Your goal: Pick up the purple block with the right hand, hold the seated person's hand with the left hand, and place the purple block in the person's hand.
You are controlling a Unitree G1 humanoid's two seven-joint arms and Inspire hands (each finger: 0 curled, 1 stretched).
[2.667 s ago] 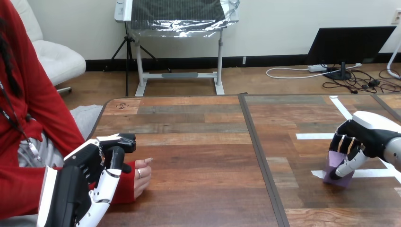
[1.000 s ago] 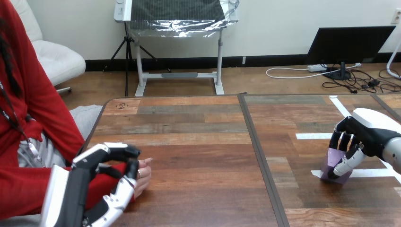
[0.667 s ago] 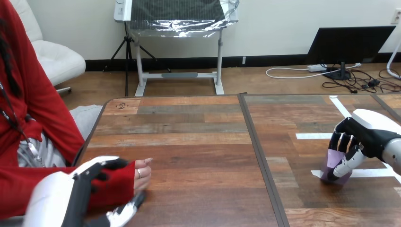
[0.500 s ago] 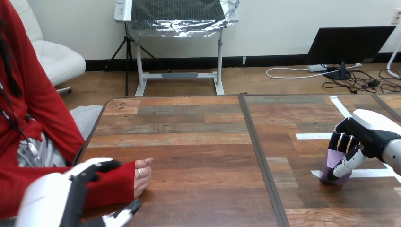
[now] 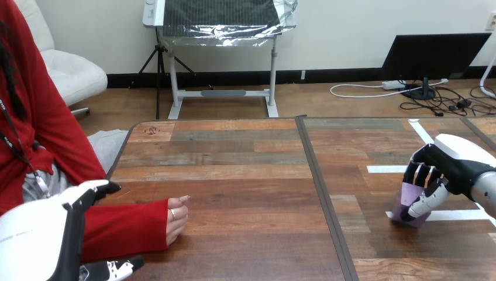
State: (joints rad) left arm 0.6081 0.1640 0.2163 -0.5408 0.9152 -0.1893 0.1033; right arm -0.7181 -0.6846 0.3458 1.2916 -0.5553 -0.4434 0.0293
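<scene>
— Where's the purple block (image 5: pixel 407 206)?
— At the right of the counter (image 5: pixel 251 193), by the white tape (image 5: pixel 462 214), with the right hand (image 5: pixel 441 170) curled round it; lifted or not, I can't tell.
— So, the pick-up step?
— I'd say so. The left hand (image 5: pixel 35 234), spread, straddles the red sleeve (image 5: pixel 123 228) behind the person's hand (image 5: pixel 175 218), not clasping. Next: lift, then carry left over bare boards, clearing the centre seam (image 5: pixel 320 193).

The purple block (image 5: pixel 406 208) is small and pale, and it sits tilted at the right part of the table, over a white tape line, with the fingers of the right hand (image 5: pixel 436 175) curled around it. The person's hand (image 5: pixel 176 218) rests on the wood near the table's left edge, loosely closed, well apart from the block.
</scene>
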